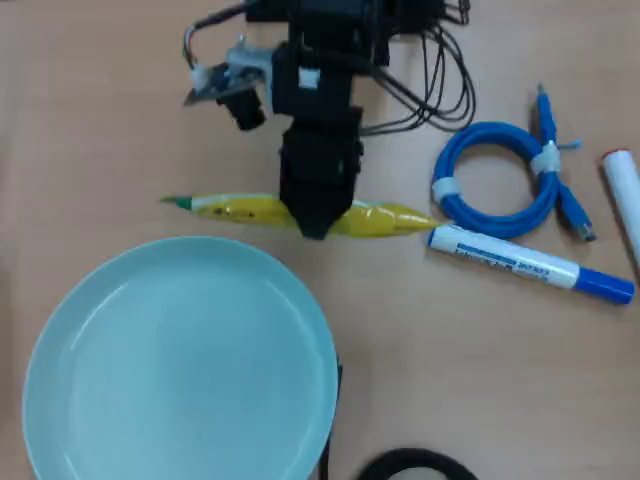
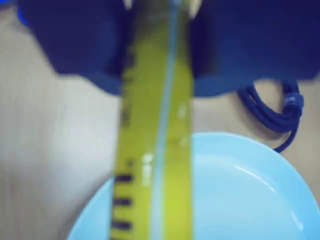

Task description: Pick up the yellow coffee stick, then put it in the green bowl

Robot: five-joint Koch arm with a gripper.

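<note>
Gripping the yellow coffee stick (image 1: 250, 209) near its middle, the gripper (image 1: 316, 226) is pointing downward in the overhead view, its black jaws standing on either side of the sachet and closing against it; the wrist view is confirming this, with the yellow coffee stick (image 2: 155, 150) running lengthwise out from between the two dark jaw bodies and filling the centre of the picture. In the overhead view the sachet is extending to both sides of the jaws, its green end lying out to the left of them and its yellow end reaching right, where the tip is sitting just beside the white marker (image 1: 510, 261) with a blue cap. The sachet is raised clear of the wooden table. The green bowl (image 1: 120, 400) is lying just below and to the left of the jaws in the overhead view, its rim near the sachet; in the wrist view the green bowl (image 2: 250, 200) is appearing beyond the jaws, partly behind the sachet. A coiled blue cable (image 1: 497, 180) is lying to the right of the jaws, well apart from them, above the marker; a different, black coil (image 2: 275, 110) is showing at the right of the wrist view
</note>
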